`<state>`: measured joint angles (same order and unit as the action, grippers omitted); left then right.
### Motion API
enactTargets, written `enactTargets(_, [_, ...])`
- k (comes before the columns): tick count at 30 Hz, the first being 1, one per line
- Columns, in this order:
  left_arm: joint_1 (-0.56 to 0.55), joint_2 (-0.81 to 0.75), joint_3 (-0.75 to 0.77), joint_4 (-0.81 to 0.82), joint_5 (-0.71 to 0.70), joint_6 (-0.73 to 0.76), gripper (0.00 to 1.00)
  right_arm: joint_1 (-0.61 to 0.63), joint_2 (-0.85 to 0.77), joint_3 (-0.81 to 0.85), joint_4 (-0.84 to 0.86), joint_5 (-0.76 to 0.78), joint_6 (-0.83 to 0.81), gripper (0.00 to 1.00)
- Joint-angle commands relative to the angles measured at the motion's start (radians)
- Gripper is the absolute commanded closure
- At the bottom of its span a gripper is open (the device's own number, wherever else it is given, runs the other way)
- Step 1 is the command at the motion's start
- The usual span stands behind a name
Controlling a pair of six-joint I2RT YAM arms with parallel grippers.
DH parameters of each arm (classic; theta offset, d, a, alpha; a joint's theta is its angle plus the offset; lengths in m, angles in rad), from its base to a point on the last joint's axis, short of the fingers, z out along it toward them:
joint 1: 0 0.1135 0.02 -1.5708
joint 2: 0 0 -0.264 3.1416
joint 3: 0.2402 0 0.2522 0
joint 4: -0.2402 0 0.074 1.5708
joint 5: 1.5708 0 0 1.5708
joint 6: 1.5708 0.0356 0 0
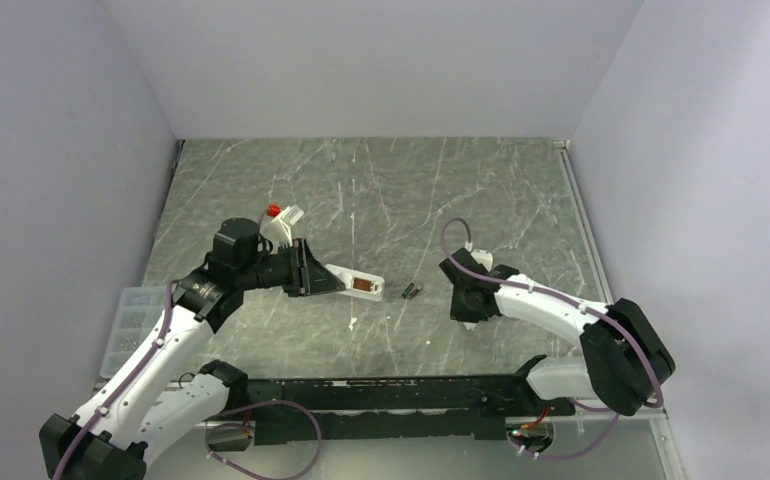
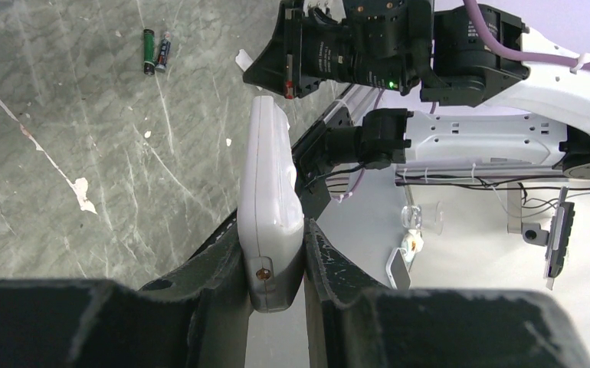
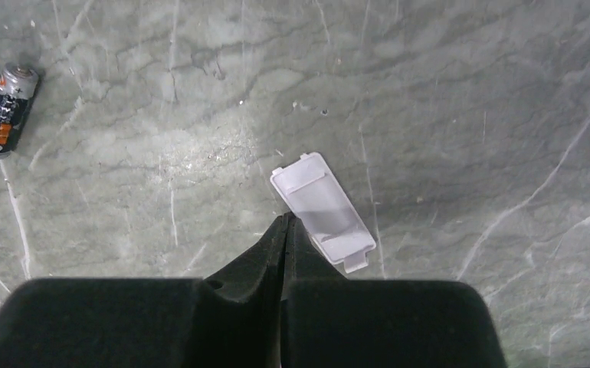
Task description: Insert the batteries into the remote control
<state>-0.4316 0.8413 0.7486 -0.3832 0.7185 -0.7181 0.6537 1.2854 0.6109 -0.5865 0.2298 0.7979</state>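
Remote point(image 2: 269, 169) is clamped edge-on in the left claw point(image 2: 273, 230), poking out past its tips. Right claw point(image 3: 286, 222) is clenched on nothing, with a white lid point(image 3: 324, 211) seen just beside its tips. Batteries point(image 1: 411, 291) are parked together between both claws.

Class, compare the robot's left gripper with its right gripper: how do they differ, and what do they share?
The left gripper is shut on the remote control; the right gripper is shut on nothing. The left gripper reaches sideways toward the batteries; the right gripper points down at the table, by a loose white cover. Both have black fingers and are shut.
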Motion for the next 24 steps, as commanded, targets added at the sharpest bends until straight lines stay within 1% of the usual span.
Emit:
enactTargets(1, [-0.002,-0.014,0.043,0.015,0.033,0.016,1.00,-0.025,0.004,0.052,0.027,-0.012,-0.064,1.00])
enactTargets(5, [-0.002,-0.015,0.046,0.010,0.041,0.021,1.00,-0.025,-0.041,0.097,0.011,-0.055,-0.098,1.00])
enactTargets(6, [-0.002,-0.014,0.046,0.011,0.045,0.022,1.00,-0.025,-0.054,0.108,0.007,-0.066,-0.107,0.98])
enactTargets(9, [-0.002,-0.011,0.047,0.003,0.052,0.032,1.00,-0.025,-0.086,0.150,-0.011,-0.074,-0.125,0.82])
enactTargets(10, [-0.002,-0.011,0.047,0.003,0.051,0.034,1.00,-0.025,-0.094,0.164,-0.011,-0.079,-0.132,0.75])
enactTargets(12, [-0.002,-0.011,0.045,0.002,0.054,0.035,1.00,-0.025,-0.100,0.191,-0.004,-0.092,-0.144,0.70])
enactTargets(16, [-0.002,-0.014,0.043,0.002,0.058,0.032,1.00,-0.024,-0.065,0.247,0.039,-0.141,-0.166,0.65])
enactTargets(24, [-0.002,-0.026,0.051,-0.023,0.056,0.037,1.00,-0.019,0.078,0.301,0.105,-0.185,-0.158,0.62])
